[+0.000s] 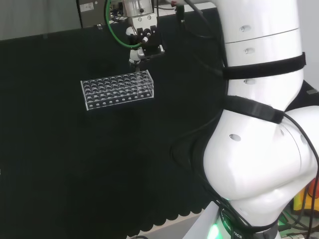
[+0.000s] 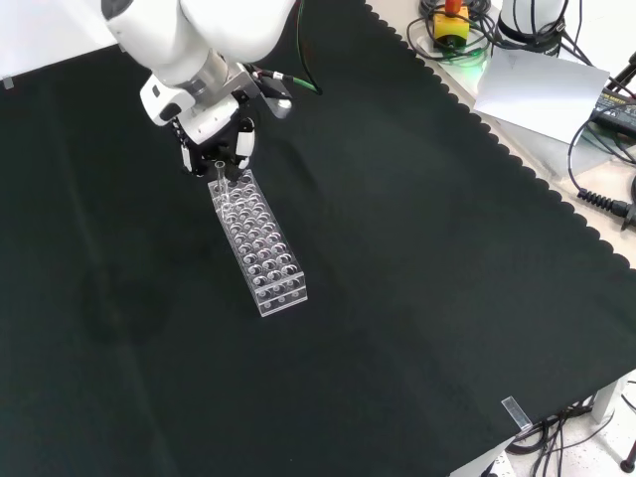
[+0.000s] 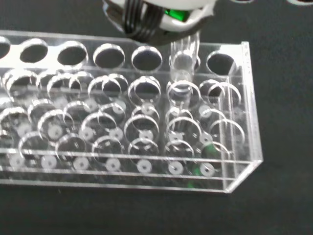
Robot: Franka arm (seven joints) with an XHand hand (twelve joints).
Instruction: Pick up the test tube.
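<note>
A clear test tube (image 3: 183, 66) stands upright in a hole near one end of the clear plastic rack (image 3: 239, 166). In the front view the test tube (image 2: 220, 179) is at the rack's (image 2: 281, 298) far end, right under the hand (image 2: 217, 134). In the head view the hand (image 1: 143, 42) hangs over the right end of the rack (image 1: 89, 102), fingers curled downward. The fingertips (image 3: 146, 24) close on the tube's top. The tube's lower part is still inside the rack.
The rack's other holes look empty. Black cloth lies all around it. In the head view the arm's white links (image 1: 264, 124) take up the right side. Cables and a paper sheet (image 2: 542, 89) lie beyond the cloth's scalloped edge.
</note>
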